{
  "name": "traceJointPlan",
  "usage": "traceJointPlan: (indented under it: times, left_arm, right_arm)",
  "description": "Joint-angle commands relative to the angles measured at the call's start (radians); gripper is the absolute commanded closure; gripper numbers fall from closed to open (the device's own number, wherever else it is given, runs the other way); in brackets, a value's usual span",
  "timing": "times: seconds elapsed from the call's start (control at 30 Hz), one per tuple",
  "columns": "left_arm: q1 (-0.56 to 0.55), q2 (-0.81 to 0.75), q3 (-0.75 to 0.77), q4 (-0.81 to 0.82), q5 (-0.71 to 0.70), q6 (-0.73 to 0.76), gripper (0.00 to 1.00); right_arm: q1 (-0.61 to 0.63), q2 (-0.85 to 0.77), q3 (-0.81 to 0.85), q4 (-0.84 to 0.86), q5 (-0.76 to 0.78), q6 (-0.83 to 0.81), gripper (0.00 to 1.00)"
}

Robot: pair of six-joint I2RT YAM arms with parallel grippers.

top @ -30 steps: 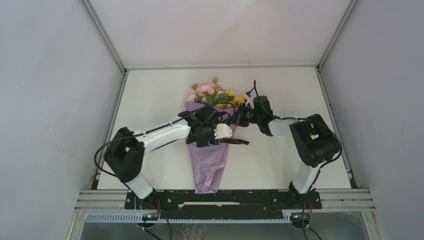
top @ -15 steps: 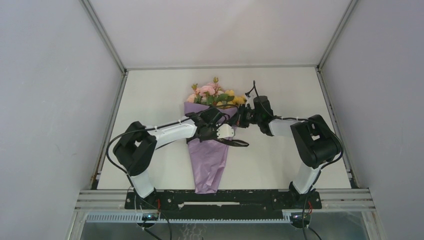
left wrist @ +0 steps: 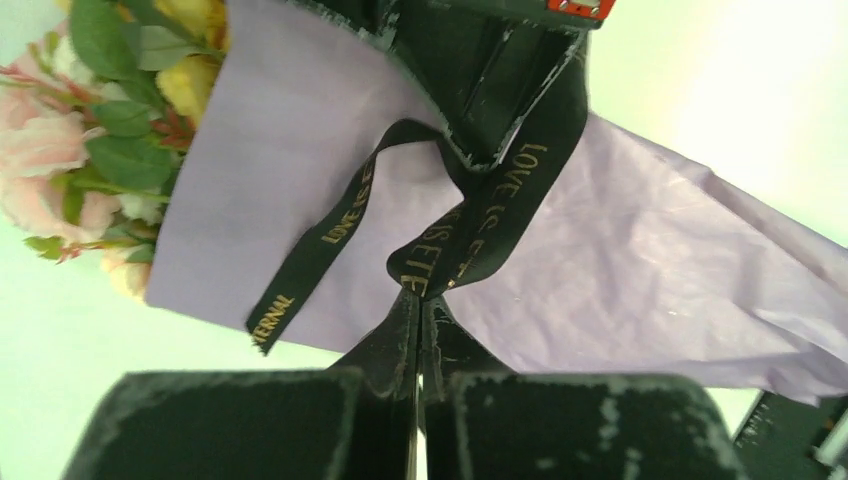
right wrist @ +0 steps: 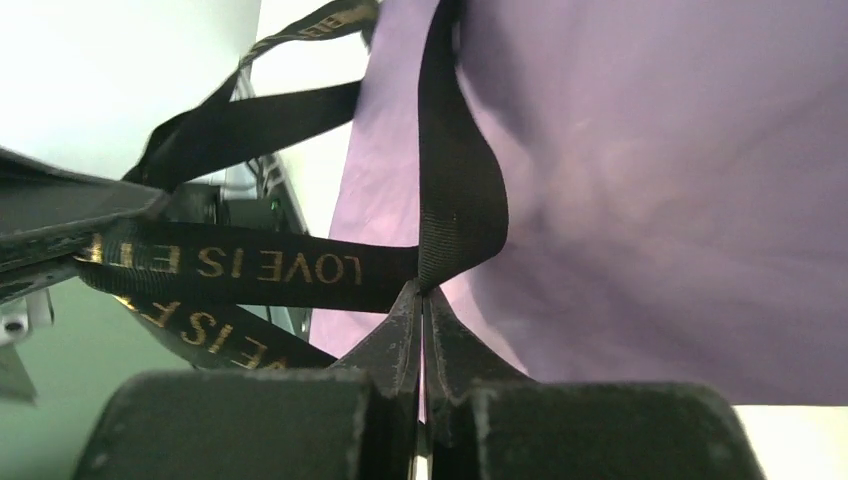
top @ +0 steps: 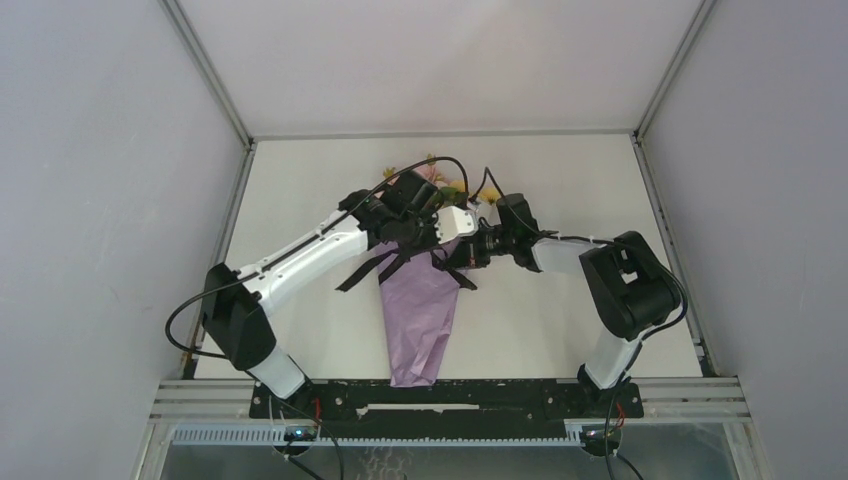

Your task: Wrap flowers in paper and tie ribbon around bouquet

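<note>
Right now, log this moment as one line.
left claw: shut on ribbon | right claw: shut on ribbon | bouquet: wrapped | step: tying

Grey walls [top: 100,200], white table [top: 300,180]

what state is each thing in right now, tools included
left tool, shut on the ribbon
right tool, shut on the ribbon
ribbon, draped across the paper, pinched by both tools, ends loose
paper, rolled into a cone around the flowers
flowers, wrapped, blossoms sticking out the wide end
</note>
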Motion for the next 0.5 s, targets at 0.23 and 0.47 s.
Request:
traceJointPlan:
  times: [0.23,0.47]
  left_arm:
    - [0.005,-0.025,0.017,-0.023,0.103,-0.096,1.00]
    - [0.005,0.000,0.003,-0.021,0.106,-0.100,1.00]
  right_arm:
    - [0.035,-0.076,0.072,-0.554,-0.149,-0.451,0.74]
    - [-0.036,-0.149,0.073,-0.561,-0.095,-0.427,0.58]
